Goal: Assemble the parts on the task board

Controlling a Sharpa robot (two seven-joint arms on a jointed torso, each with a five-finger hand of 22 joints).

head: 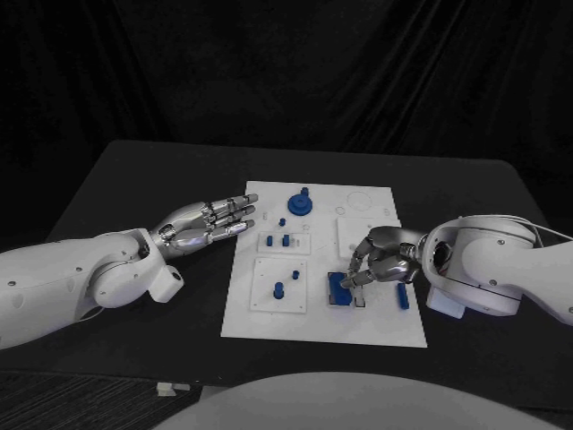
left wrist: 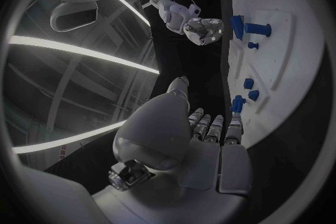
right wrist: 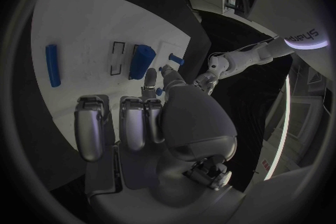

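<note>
Black table (head: 132, 179) with dark curtains behind it, and the white task board (head: 377, 327) sits right in the middle. Left hand (head: 209, 222) hangs just off the board's left edge with its fingers stretched out and slightly apart, holding nothing; in the left wrist view the same hand (left wrist: 210, 129) has its fingertips near the board's edge, close to a small blue part (left wrist: 238, 103). Right hand (head: 380, 260) is over the near right part of the board, fingers curled downward; I honestly can't tell whether it's pinching anything. From the right wrist view that hand (right wrist: 140, 123) has its fingers pointing toward a chunky blue block (right wrist: 141, 60) that stands on the board beside a small rectangular slot outline (right wrist: 117, 58), and a long blue bar (right wrist: 52, 65) lies flat well off to the side. On the head view the block (head: 341, 288) is just beside the right hand's fingertips, and the bar (head: 404, 296) lies next to it. Further back there's a round blue gear-like piece (head: 301, 203) with a peg sticking up, plus small blue pegs (head: 277, 240) standing in a raised white plate and another peg (head: 279, 290) in the plate nearer the robot.
</note>
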